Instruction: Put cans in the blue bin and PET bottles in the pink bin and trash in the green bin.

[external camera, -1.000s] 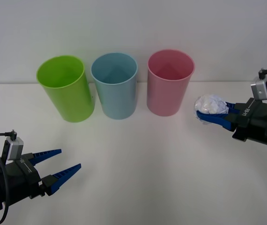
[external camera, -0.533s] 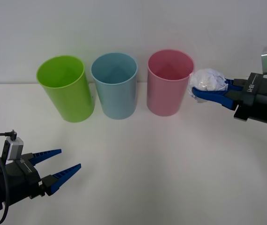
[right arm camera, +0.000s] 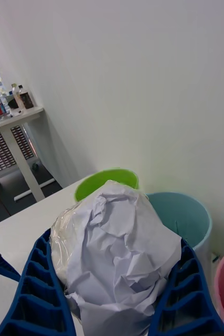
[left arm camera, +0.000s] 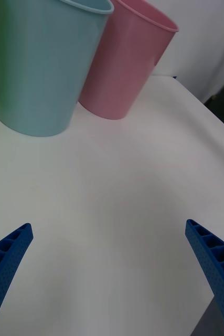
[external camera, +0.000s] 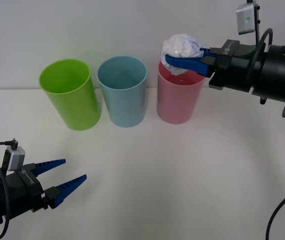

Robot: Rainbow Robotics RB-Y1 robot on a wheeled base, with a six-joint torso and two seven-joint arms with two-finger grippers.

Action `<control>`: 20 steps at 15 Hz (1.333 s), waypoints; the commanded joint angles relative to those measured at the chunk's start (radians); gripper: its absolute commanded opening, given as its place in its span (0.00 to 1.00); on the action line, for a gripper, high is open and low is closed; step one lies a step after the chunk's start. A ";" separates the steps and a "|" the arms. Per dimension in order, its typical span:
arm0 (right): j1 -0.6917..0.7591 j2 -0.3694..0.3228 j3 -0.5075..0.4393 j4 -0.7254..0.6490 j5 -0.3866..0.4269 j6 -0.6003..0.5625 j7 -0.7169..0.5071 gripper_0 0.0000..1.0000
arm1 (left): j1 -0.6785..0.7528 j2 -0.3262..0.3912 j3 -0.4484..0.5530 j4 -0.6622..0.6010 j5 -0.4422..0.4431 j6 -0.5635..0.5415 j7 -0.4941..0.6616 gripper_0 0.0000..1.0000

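Crumpled whitish trash [external camera: 183,47] sits clamped between the blue fingers of the right gripper [external camera: 184,60], upper centre-right of the front view, raised above the rim of the pink bin [external camera: 179,97], probably to clear the rims on its way toward the green bin [external camera: 71,95]. It is a roundish ball without a clear long axis. Left gripper [external camera: 61,180] rests open, lower left.

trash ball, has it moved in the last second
Yes. Held in the right claw, the trash rose and went toward the robot's left, from beside the pink bin to above its rim.
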 commanded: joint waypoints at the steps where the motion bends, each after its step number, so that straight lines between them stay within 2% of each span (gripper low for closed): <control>1: -0.106 0.035 0.082 0.098 0.053 0.073 -0.003 0.00 | 0.000 0.000 0.000 0.000 0.000 0.000 0.000 1.00; 6: -0.267 0.045 0.272 0.270 0.099 0.250 -0.028 0.00 | 0.000 0.000 0.000 0.000 0.000 0.000 0.000 1.00; 12: -0.478 0.147 0.407 0.528 0.191 0.365 -0.046 0.00 | 0.000 0.000 0.000 0.000 0.000 0.000 0.000 1.00; 17: -0.667 0.199 0.578 0.784 0.193 0.520 -0.063 0.00 | 0.000 0.000 0.000 0.000 0.000 0.000 0.000 1.00; 20: -0.754 0.248 0.605 0.911 0.201 0.533 -0.066 0.00 | 0.000 0.000 0.000 0.000 0.000 0.000 0.000 1.00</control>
